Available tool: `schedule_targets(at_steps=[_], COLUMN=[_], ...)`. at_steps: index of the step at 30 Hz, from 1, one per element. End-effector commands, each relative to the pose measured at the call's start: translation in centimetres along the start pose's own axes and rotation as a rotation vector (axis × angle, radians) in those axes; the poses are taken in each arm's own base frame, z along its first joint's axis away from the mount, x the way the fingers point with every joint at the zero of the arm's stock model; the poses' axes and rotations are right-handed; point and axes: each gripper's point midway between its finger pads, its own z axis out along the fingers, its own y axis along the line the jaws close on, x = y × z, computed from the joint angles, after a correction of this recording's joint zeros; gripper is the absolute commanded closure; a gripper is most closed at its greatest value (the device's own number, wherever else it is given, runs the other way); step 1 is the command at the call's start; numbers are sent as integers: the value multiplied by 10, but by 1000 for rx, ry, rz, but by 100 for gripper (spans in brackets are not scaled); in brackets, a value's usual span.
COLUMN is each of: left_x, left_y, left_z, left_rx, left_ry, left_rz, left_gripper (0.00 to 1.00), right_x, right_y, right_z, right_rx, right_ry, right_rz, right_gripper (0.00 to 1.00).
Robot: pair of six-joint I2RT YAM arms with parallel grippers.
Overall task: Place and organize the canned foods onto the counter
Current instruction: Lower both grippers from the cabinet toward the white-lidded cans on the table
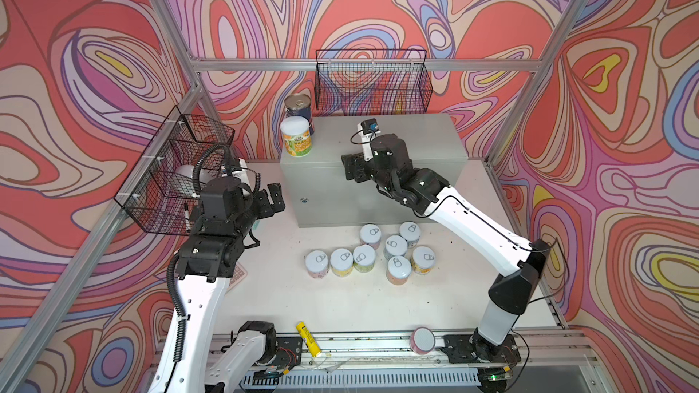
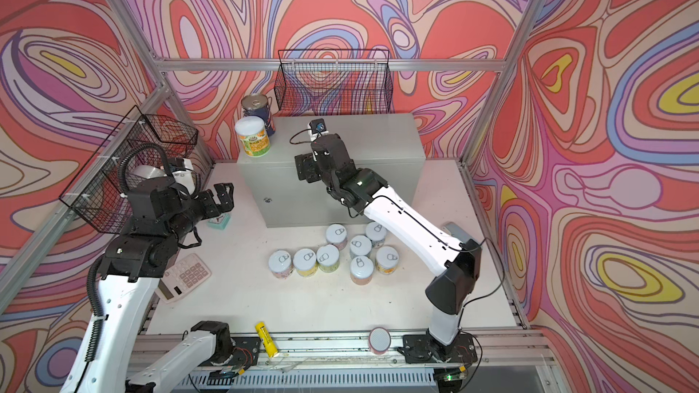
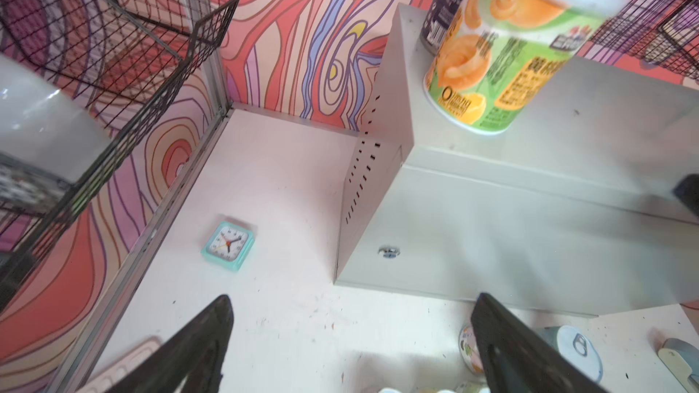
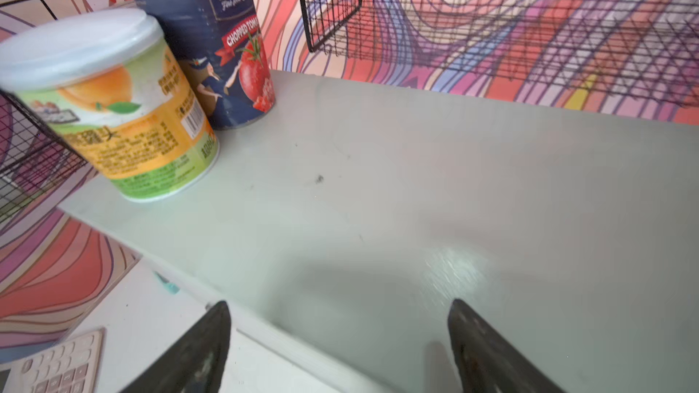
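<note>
Right gripper (image 4: pixel 339 306) above grey cabinet (image 4: pixel 416 183) top, jaws wide apart. At corner: orange-green can (image 4: pixel 125 115) beside blue tomato can (image 4: pixel 212 51). Wire basket (image 4: pixel 491 24) behind.

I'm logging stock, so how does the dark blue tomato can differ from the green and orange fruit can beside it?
The dark blue tomato can has a bare metal top; the green and orange fruit can has a white lid. The tomato can stands behind, towards the rear edge; the fruit can stands in front. Both stand upright on the light-grey cabinet.
</note>
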Motion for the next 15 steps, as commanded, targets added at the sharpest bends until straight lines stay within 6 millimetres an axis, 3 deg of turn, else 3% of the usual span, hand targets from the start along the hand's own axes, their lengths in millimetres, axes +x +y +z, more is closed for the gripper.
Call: schedule_targets(at_steps=[1,6,10,15], left_x=[33,60,81,117], left_y=[7,-10,-11,-18], left_z=[5,1,-10,-14], left_rx=[-21,103,110,139], left_ry=[96,145,164,196], left_rz=[-37,-60,-48,-43], left_gripper=[0,0,0,0], right_x=[7,44,74,118], right_y=[-14,-25,-30,-37], right_z=[-30,-54,-72,-81], right_rx=[36,45,36,21], right_ry=[3,56,113,170], right_rz=[19,37,55,69], right_gripper=[6,7,8,4])
